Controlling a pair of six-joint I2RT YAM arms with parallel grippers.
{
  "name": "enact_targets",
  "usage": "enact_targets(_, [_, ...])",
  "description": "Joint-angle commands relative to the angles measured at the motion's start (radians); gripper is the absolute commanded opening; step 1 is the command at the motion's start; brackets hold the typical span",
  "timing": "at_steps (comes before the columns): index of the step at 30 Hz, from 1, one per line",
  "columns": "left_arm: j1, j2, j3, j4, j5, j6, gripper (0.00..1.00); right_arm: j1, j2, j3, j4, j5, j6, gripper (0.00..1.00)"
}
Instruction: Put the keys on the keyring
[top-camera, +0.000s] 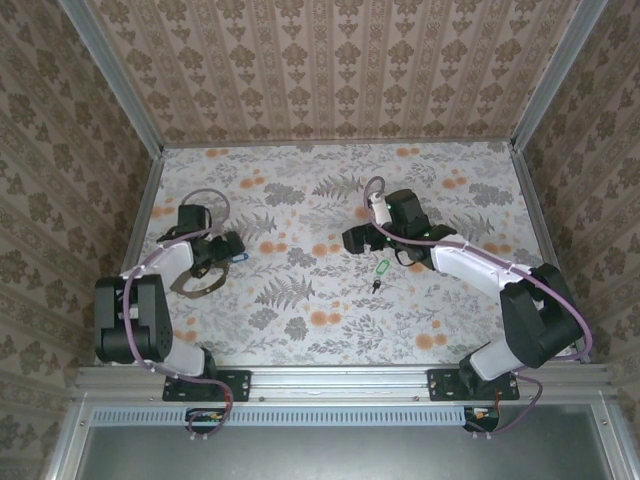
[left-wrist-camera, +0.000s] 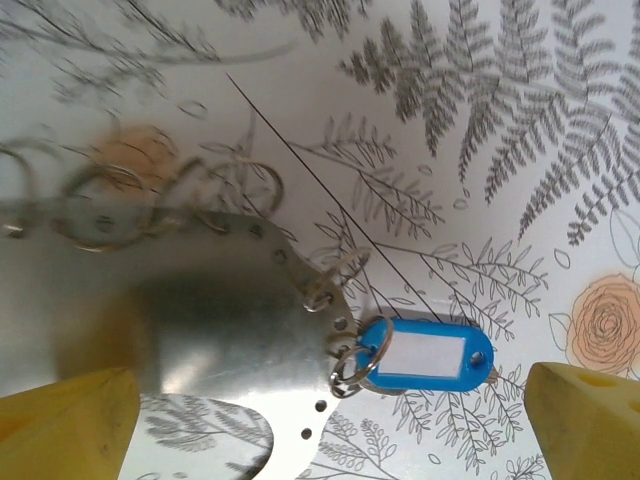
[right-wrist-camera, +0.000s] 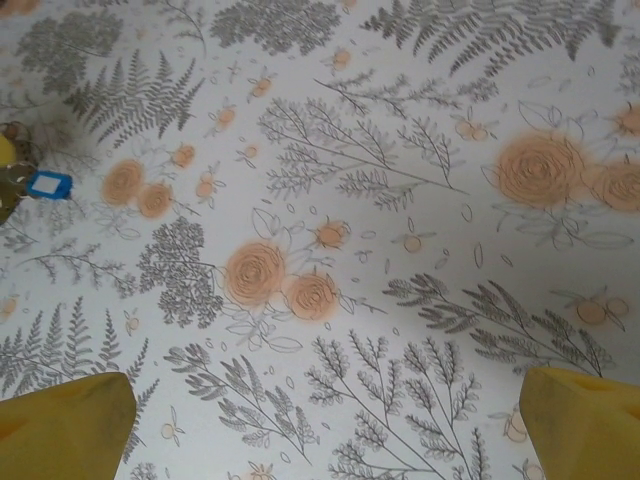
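In the top view the left gripper (top-camera: 228, 250) sits at centre left of the table (top-camera: 330, 330), with the keyring (top-camera: 195, 285), a grey metal loop, lying just below it. From the left wrist, its yellow fingers (left-wrist-camera: 65, 425) are spread wide, grasping nothing, over the keyring's perforated band. Small split rings (left-wrist-camera: 335, 275) hang at the band's holes, and a blue key tag (left-wrist-camera: 425, 355) with a white label lies at its edge, lower right. The right gripper (top-camera: 352, 240) is just right of centre, its fingers (right-wrist-camera: 585, 420) likewise released above the floral table. A green key (top-camera: 381, 268) tag lies just below it, a dark key (top-camera: 376, 286) right beneath
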Motion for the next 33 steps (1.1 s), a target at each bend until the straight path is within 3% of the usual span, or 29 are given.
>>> enact_targets(1, [-0.003,0.038,0.021,0.018,0.072,-0.039,1.00,-0.003,-0.016,0.031,-0.010,-0.023,-0.026,1.00])
enact_targets(9, [-0.085,0.069,0.006,0.059,0.093,-0.079,1.00,-0.032,-0.146,0.053,-0.097,0.030,-0.063,1.00])
enact_targets(14, [-0.182,0.036,-0.032,0.070,0.098,-0.128,1.00,-0.080,-0.208,0.020,-0.107,0.027,-0.048,0.99])
enact_targets(26, [-0.552,-0.017,-0.083,0.138,0.147,-0.302,1.00,-0.162,-0.217,-0.038,-0.088,-0.031,0.006,0.97])
enact_targets(29, [-0.576,-0.073,-0.039,0.075,0.152,-0.278,1.00,-0.165,-0.200,-0.047,-0.087,-0.037,0.009,0.96])
enact_targets(33, [-0.523,-0.187,0.009,-0.066,0.126,-0.190,0.98,-0.156,-0.162,-0.040,-0.082,-0.081,0.017,0.89])
